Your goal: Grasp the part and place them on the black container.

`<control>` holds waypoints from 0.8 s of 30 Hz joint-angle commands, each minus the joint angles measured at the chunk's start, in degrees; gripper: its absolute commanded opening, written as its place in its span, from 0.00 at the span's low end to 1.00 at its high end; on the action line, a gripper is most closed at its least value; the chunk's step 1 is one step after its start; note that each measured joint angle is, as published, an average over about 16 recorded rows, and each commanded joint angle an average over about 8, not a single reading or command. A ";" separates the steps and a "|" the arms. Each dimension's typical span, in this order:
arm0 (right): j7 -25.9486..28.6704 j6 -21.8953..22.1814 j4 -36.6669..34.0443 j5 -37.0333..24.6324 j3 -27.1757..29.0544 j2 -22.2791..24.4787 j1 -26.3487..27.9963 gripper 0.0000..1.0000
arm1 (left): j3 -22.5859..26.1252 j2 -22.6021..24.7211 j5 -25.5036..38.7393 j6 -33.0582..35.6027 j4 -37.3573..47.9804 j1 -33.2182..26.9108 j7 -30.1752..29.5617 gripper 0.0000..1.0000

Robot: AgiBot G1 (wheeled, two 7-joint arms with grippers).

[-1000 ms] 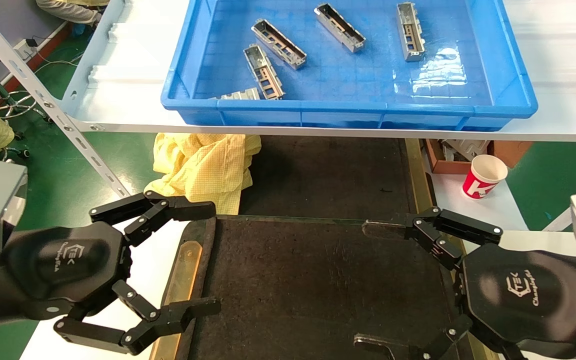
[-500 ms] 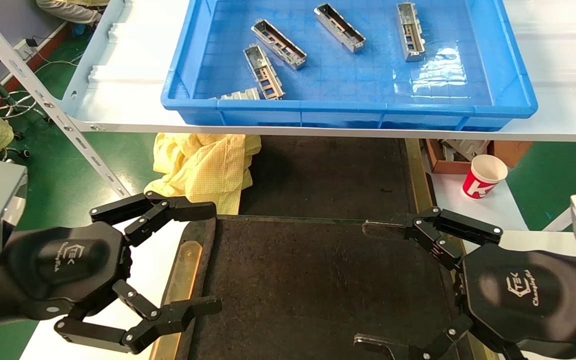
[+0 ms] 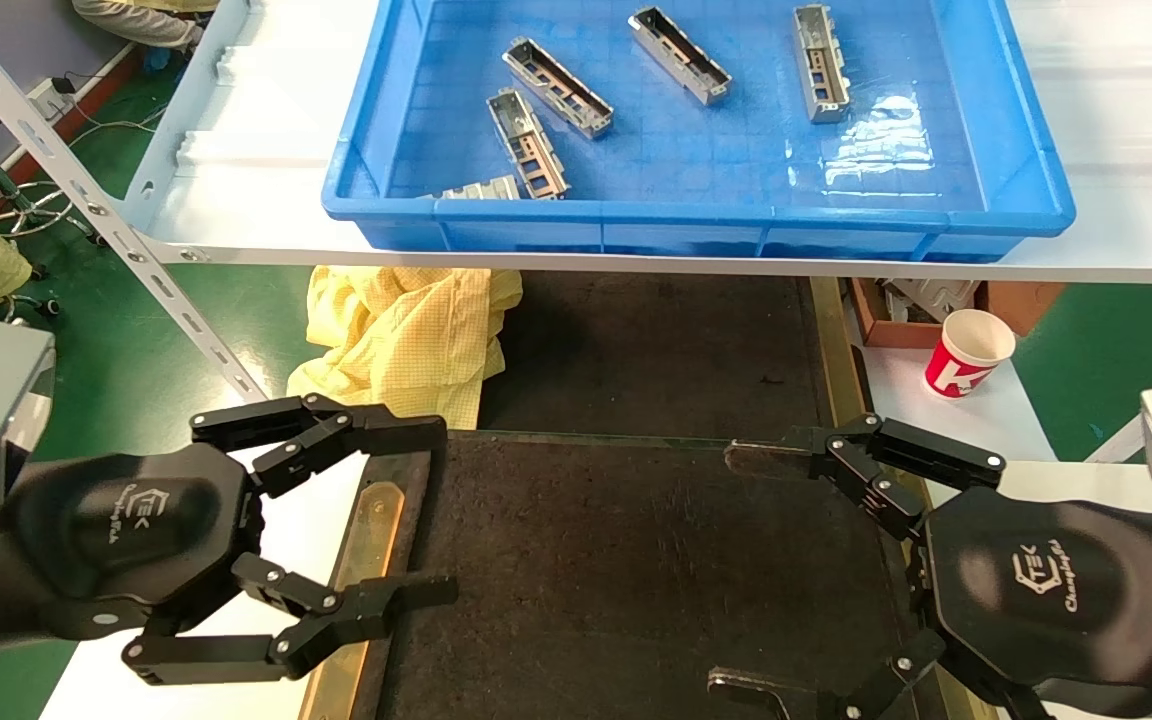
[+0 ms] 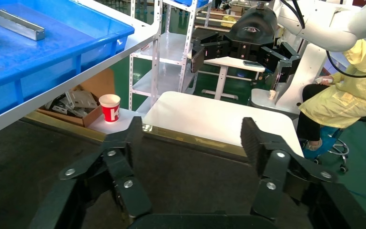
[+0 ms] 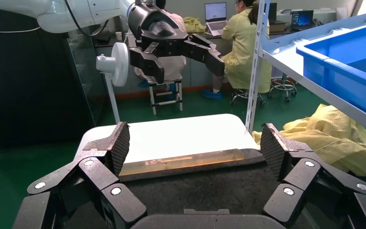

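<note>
Several silvery metal parts lie in the blue bin on the white shelf; one part sits near its front left, another at the right. Two parts show in the left wrist view. The black container lies low in front, empty, with brass strips along its sides; it also shows in the left wrist view and the right wrist view. My left gripper is open over its left edge. My right gripper is open over its right edge. Both are empty.
A yellow garment lies heaped by the container's far left, under the shelf. A red and white paper cup stands on a white table at the right. The shelf's slanted metal post runs down the left. People sit at desks behind.
My left gripper's fingers have closed a little and shifted slightly right. The right gripper and the parts have not moved.
</note>
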 commanded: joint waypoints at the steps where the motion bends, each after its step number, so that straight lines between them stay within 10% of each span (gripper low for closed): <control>1: 0.00 0.00 0.00 0.00 0.00 0.00 0.00 1.00 | 0.00 0.00 0.00 0.00 0.00 0.00 0.00 0.00; 24: 0.00 0.00 0.00 0.00 0.00 0.00 0.00 1.00 | 0.00 0.00 0.00 0.00 0.00 0.00 0.00 0.00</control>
